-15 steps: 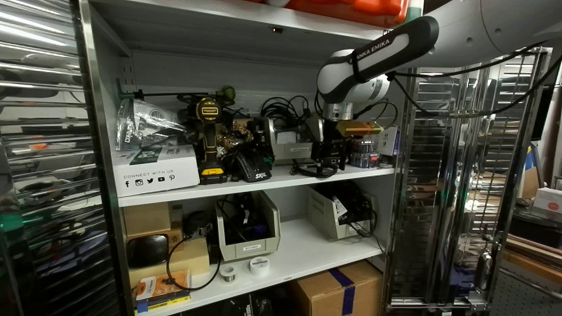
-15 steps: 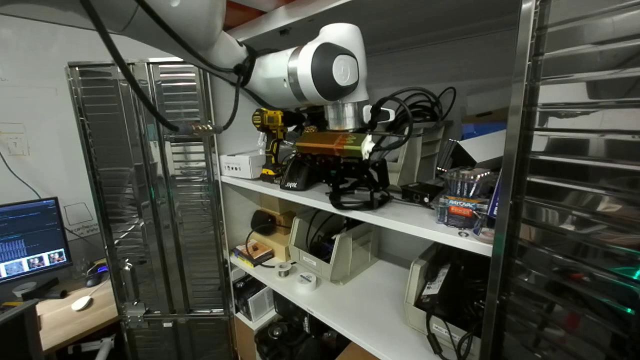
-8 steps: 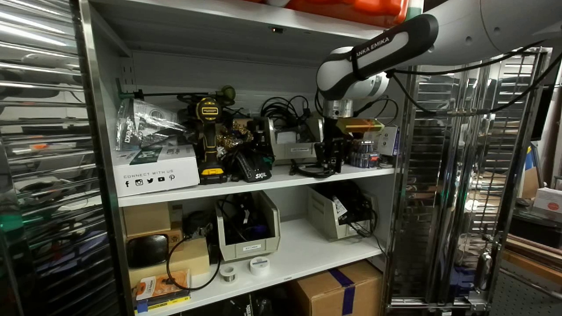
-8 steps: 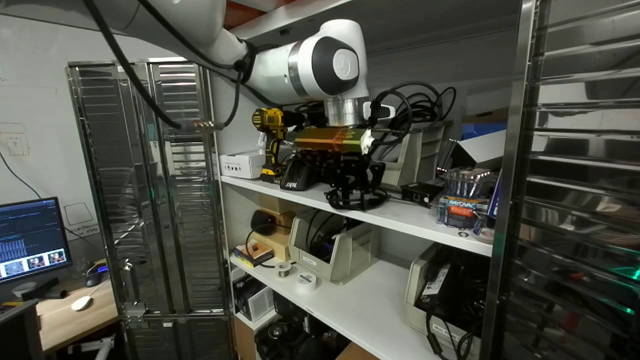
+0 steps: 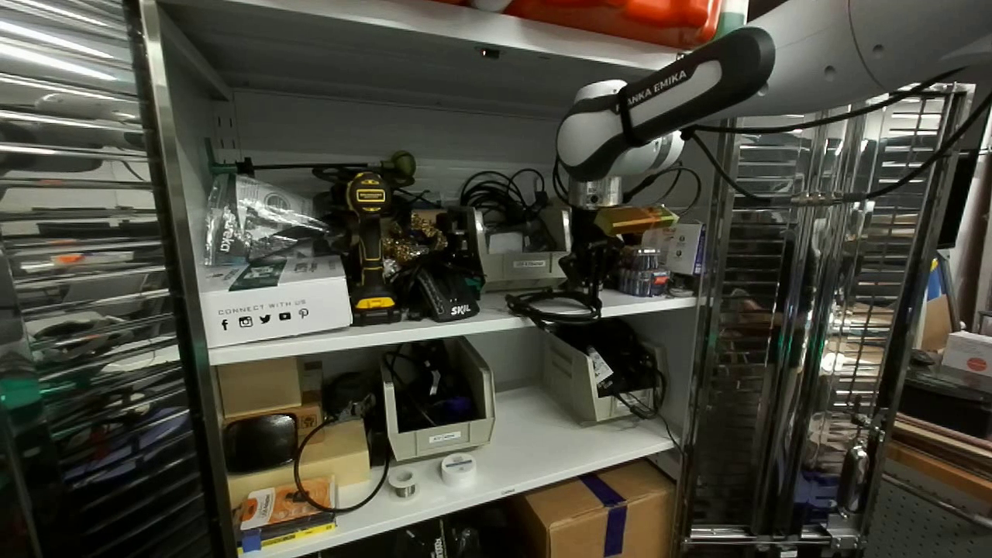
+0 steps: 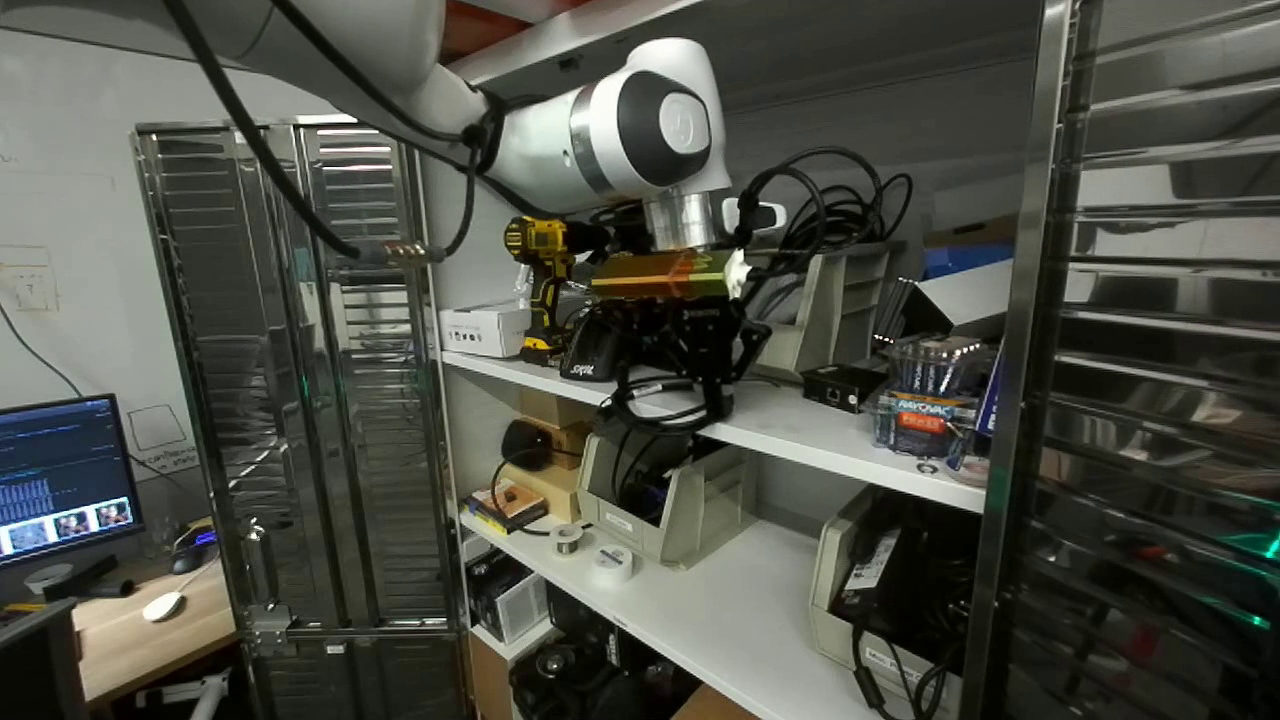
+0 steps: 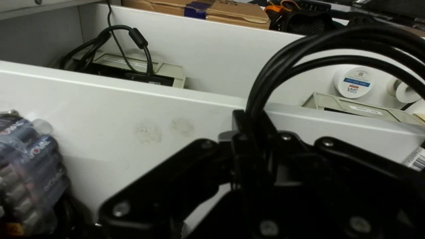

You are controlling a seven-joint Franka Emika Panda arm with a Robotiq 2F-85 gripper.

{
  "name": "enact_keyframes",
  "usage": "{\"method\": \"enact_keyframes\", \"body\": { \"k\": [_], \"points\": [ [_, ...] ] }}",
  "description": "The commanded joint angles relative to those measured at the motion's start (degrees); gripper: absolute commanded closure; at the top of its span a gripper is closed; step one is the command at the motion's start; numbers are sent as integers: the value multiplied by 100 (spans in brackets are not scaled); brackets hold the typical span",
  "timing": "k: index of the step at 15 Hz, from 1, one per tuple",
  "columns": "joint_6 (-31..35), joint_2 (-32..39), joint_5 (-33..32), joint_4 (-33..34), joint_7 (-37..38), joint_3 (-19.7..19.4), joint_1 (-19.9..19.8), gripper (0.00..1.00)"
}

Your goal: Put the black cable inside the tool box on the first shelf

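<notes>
The black cable [image 5: 544,313] is a coil whose loops stick out past the front edge of the first shelf [image 5: 434,332]. My gripper [image 7: 254,117] is shut on one side of the cable [image 7: 266,79], its strands running between the fingertips. In an exterior view the gripper [image 6: 715,402] points down at the coil's end, low over the shelf. The tool box [image 5: 508,271], a pale grey bin filled with coiled black cables, stands behind and beside the gripper on that board. Another exterior view shows the side of the tool box [image 6: 845,305], partly behind the arm's cable.
A yellow-black drill [image 5: 370,232] and a black SKIL tool [image 5: 446,298] stand along the same board. Near the arm are a battery pack [image 6: 915,405] and a small black box [image 6: 840,388]. Below, the lower board holds two grey bins [image 5: 446,443] and tape rolls [image 5: 459,469].
The gripper has gone from open to shut around the cable. The coil has shifted with it, and its loops now reach further out over the shelf's front edge.
</notes>
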Motion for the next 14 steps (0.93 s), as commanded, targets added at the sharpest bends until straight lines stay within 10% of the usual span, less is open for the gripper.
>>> {"method": "enact_keyframes", "body": {
  "k": [1, 14],
  "points": [
    [759, -666, -351, -900, -155, -13, 81, 91],
    [2842, -3304, -2462, -3965, 250, 76, -49, 98]
  ]
}}
